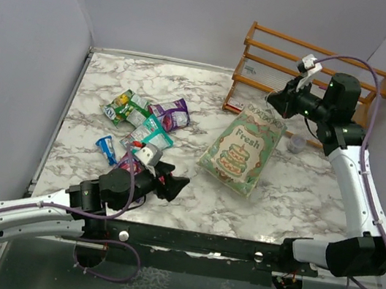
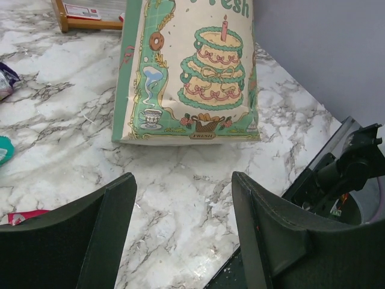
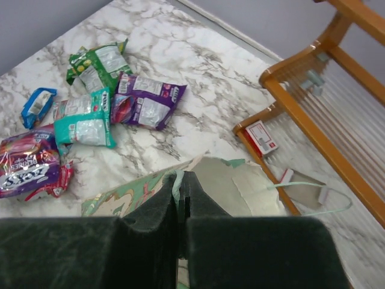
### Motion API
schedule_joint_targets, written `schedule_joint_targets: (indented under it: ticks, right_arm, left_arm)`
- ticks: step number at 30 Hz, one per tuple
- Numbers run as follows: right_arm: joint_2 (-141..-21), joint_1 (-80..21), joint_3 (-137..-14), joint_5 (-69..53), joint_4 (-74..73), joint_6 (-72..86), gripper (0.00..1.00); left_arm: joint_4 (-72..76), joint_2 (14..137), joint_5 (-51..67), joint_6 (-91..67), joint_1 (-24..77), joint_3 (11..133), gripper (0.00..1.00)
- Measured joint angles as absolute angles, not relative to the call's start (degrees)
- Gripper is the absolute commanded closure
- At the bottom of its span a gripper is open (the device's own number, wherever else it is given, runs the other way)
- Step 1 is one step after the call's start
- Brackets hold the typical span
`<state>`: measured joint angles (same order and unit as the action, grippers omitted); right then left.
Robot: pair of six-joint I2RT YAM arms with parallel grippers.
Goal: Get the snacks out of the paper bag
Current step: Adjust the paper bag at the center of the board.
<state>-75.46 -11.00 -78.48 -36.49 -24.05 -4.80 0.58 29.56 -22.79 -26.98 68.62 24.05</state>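
You had the right gripper (image 3: 180, 180) clamped on the paper bag's (image 1: 240, 152) handle, the left gripper (image 2: 183, 179) spread empty, and the snacks (image 3: 147, 105) loose on the table (image 1: 281, 193).

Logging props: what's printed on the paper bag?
Paper bag: green-trimmed tiered cake; left wrist view.

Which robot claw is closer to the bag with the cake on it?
Right. The right claw is shut on the paper bag's handle. The left claw hangs open near the bag's bottom end, not touching it.
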Motion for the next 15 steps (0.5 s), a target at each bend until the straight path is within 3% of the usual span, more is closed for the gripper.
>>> schedule_joint_targets:
  ticks: [8, 15]
  right_arm:
    - [-75.94, -7.42, -91.29, -34.87, -31.29, -6.22, 0.98]
    - [-77.87, -7.16, -91.33, -49.28, -31.9, -5.32, 0.98]
  left_arm:
    - [-0.21, 30.63, -23.03, -25.8, 68.62, 26.26, 0.33]
    - [-0.95, 30.33, -23.66, -25.58, 68.62, 26.46, 0.33]
